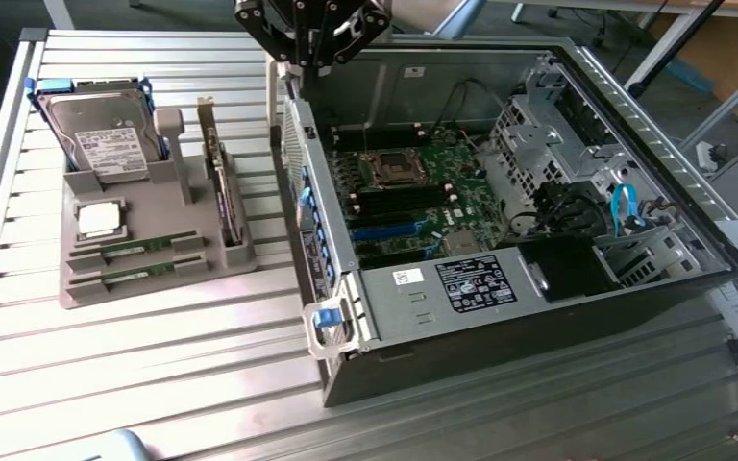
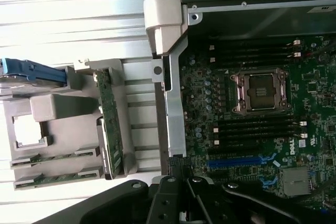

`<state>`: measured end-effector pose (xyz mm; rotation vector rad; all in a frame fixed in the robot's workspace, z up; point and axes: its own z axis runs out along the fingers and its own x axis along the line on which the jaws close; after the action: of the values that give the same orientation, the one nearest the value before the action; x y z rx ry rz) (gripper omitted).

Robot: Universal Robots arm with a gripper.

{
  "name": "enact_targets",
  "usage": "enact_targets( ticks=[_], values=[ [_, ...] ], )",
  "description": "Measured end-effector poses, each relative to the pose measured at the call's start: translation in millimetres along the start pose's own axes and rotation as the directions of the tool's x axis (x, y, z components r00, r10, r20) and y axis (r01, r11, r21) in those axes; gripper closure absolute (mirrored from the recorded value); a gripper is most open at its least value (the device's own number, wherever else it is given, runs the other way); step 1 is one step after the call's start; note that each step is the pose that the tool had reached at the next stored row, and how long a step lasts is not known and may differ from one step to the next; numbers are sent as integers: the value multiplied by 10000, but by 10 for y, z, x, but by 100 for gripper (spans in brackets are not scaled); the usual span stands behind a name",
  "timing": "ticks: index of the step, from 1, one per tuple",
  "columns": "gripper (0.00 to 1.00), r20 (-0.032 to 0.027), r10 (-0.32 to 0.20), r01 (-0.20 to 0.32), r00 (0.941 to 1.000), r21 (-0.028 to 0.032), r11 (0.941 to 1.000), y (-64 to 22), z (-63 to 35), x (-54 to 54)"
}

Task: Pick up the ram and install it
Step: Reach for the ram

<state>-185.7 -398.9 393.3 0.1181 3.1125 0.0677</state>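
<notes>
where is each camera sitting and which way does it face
Exterior view: off the arm, raised, looking down across the slatted table at the gray tray and the open computer case; the gripper hangs above the case wall nearest the tray.
Wrist view: on the wrist, looking straight down past the shut gripper at that wall.
Shared: the tray's ram sticks, the expansion card, the processor socket.

The ram is a long, thin green stick lying level in a slot of the grey holder on the worktop. A second ram stick lies parallel, just beside it.
</notes>
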Motion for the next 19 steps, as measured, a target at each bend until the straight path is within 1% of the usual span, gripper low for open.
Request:
enact_targets(
  ticks=[19],
  values=[
    [89,0,-1,1,10000,0,10000,-21,-8,283]
  ],
)
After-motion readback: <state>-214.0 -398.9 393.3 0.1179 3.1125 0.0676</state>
